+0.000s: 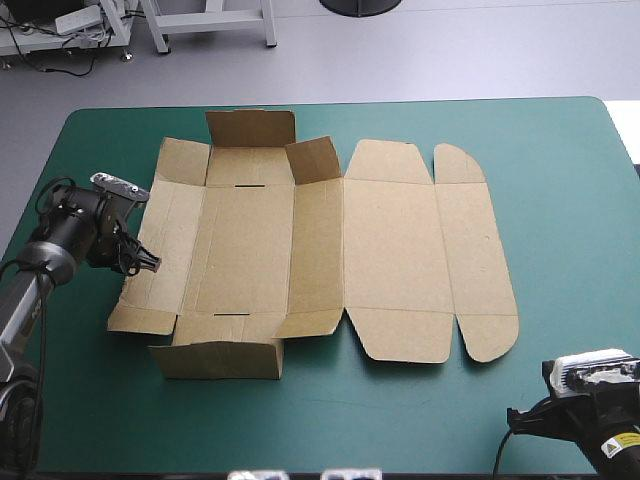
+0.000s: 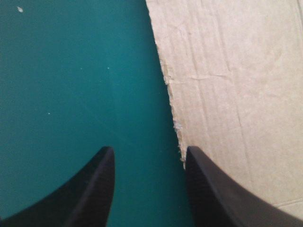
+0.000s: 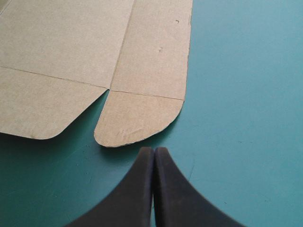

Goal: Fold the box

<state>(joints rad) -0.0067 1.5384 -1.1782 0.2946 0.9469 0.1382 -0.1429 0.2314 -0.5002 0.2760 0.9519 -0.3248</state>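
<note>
Lying flat (end flaps up), the box perhaps touches parted left gripper; right gripper together.

From above and behind we look forward and down over the whole table. Our left wrist camera sits very close, facing down past the left gripper onto the box's left edge. Our right wrist camera, farther back by the table's near right corner, faces the box's near right corner. All three share the box.
</note>
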